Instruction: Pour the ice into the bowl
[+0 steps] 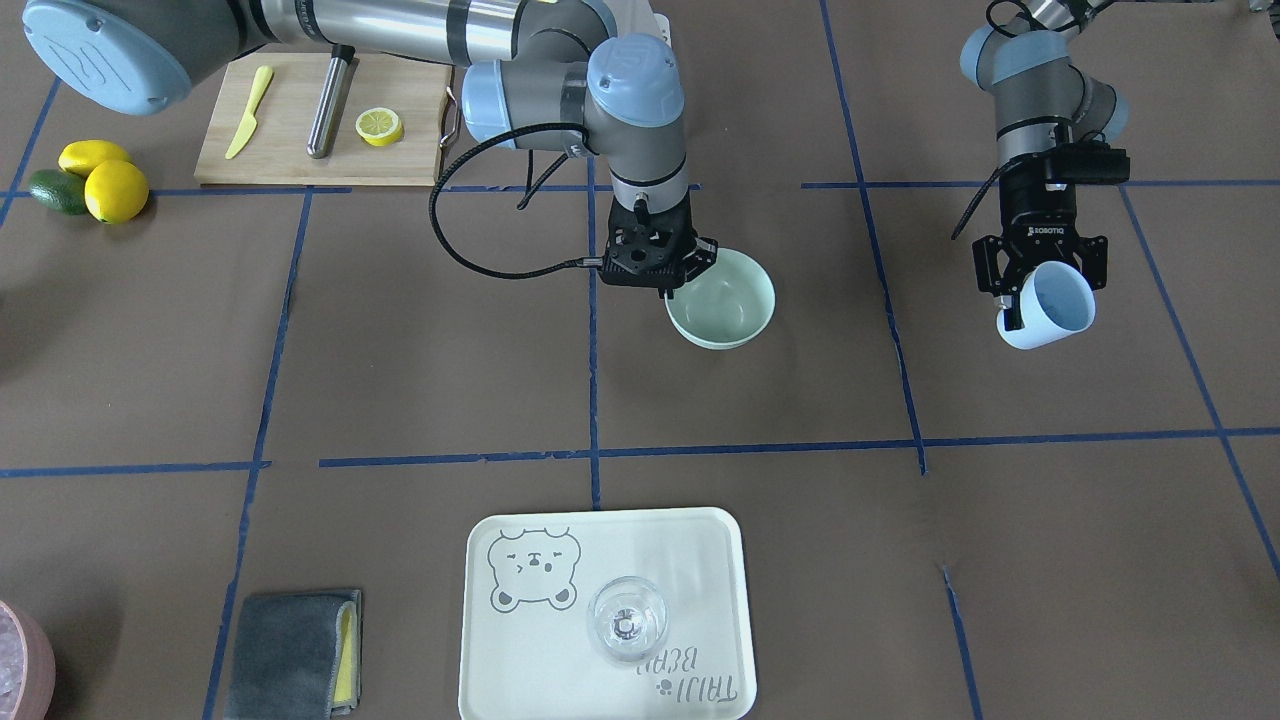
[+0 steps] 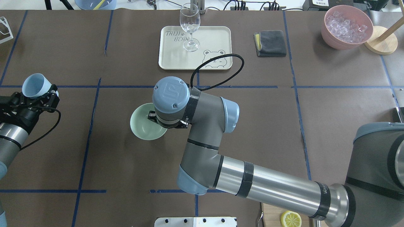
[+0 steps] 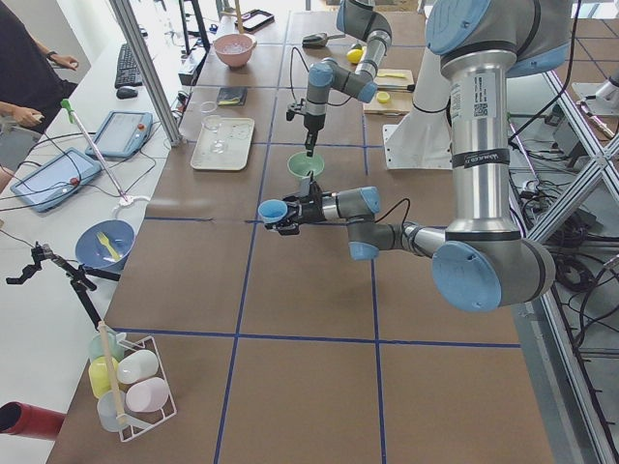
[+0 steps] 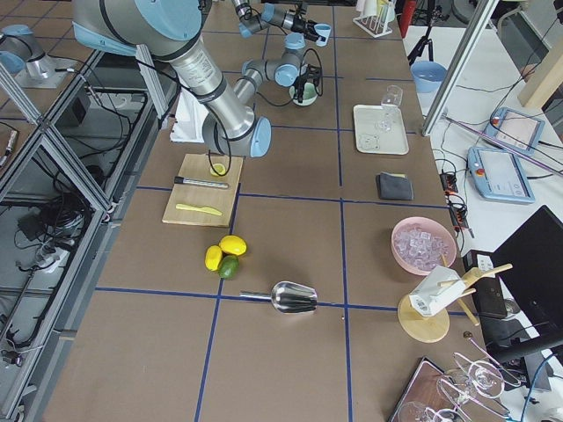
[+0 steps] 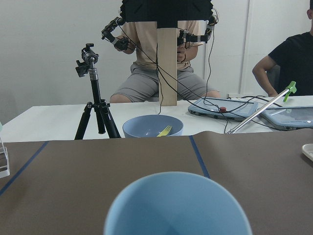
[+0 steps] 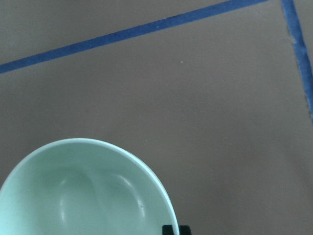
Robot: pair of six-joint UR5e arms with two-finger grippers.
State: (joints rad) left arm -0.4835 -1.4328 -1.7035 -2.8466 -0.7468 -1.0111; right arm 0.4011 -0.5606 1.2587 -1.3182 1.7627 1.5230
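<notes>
Left gripper [image 1: 1038, 292]: clamped on light blue cup [image 1: 1060, 305] — tilted, right of frame;
Right gripper [image 1: 667, 284]: pinched on mint-green bowl [image 1: 740, 310] rim — centre, well apart

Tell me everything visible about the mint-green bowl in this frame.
The bowl is round, pale mint green, smooth-sided and empty. It stands upright on the brown table covering near the middle, close to a blue tape line. The right gripper is at its rim on the robot's right; whether it clamps the rim is unclear.
</notes>
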